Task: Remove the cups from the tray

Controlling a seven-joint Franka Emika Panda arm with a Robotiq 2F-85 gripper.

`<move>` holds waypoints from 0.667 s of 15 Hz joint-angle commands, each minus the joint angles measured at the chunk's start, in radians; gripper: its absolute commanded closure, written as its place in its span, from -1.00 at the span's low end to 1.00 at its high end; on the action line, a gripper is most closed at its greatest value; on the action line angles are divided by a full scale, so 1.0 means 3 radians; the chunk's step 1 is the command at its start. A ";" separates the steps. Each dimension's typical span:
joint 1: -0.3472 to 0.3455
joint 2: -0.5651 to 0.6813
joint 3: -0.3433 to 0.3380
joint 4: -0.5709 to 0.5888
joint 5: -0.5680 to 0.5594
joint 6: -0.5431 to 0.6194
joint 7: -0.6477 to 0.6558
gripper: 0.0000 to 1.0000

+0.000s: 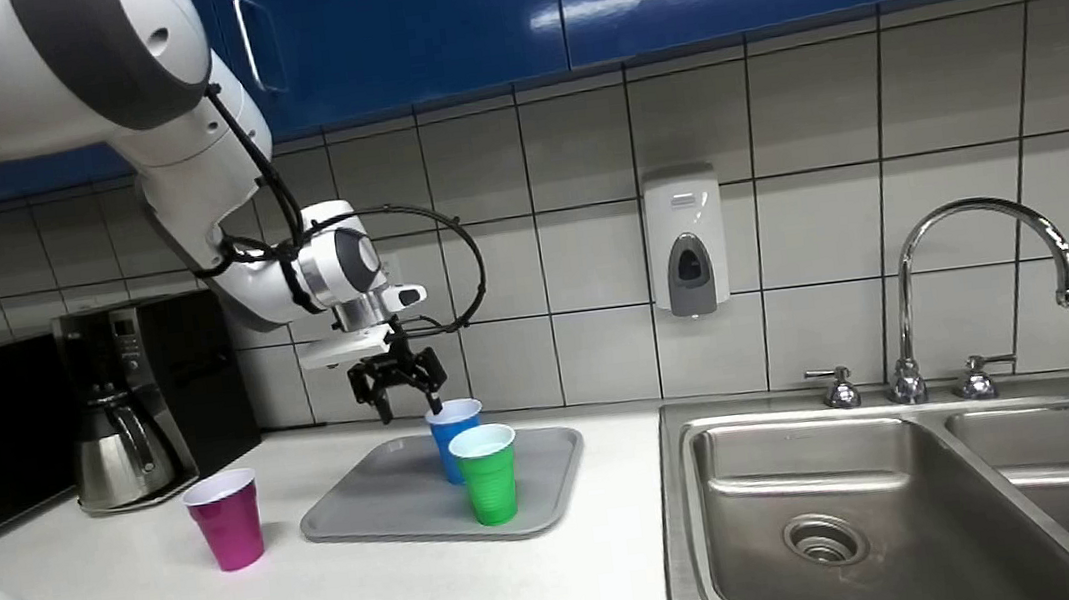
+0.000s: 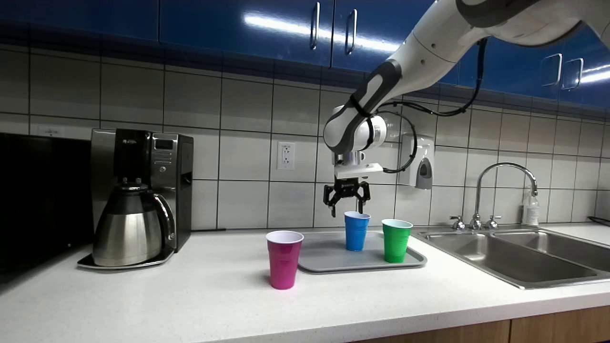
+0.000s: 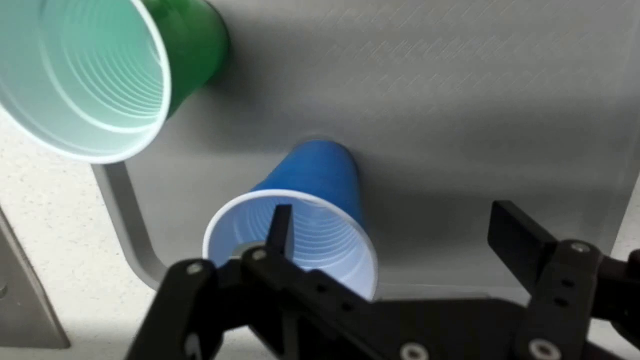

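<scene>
The blue cup [image 1: 445, 451] [image 2: 355, 236] and the green cup [image 1: 489, 486] [image 2: 395, 245] stand upright on the grey tray [image 1: 382, 504] [image 2: 319, 255]. The magenta-pink cup [image 1: 228, 526] [image 2: 283, 264] stands on the counter beside the tray and is out of the wrist view. My gripper [image 1: 411, 414] [image 2: 347, 213] is open and empty, pointing down just above rim height near the blue cup. In the wrist view [image 3: 391, 209], one finger lies over the mouth of the blue cup [image 3: 320, 167], the other over bare tray [image 3: 450, 125]. The green cup [image 3: 197, 55] is at upper left.
A coffee maker with a steel pot [image 1: 115, 458] [image 2: 127, 233] stands at the left end of the counter [image 2: 190, 295]. A steel sink [image 1: 816, 469] with a faucet [image 1: 907, 298] is at right. A tiled wall with a soap dispenser [image 1: 687, 242] rises behind; blue cabinets [image 1: 402, 23] hang above.
</scene>
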 commanded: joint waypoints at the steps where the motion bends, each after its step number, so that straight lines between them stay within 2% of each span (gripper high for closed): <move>1: -0.0029 0.0229 -0.0026 0.0307 -0.0044 -0.0007 0.0032 -1.00; 10: -0.0057 0.0555 -0.0089 0.0651 0.0005 -0.0043 0.0006 -1.00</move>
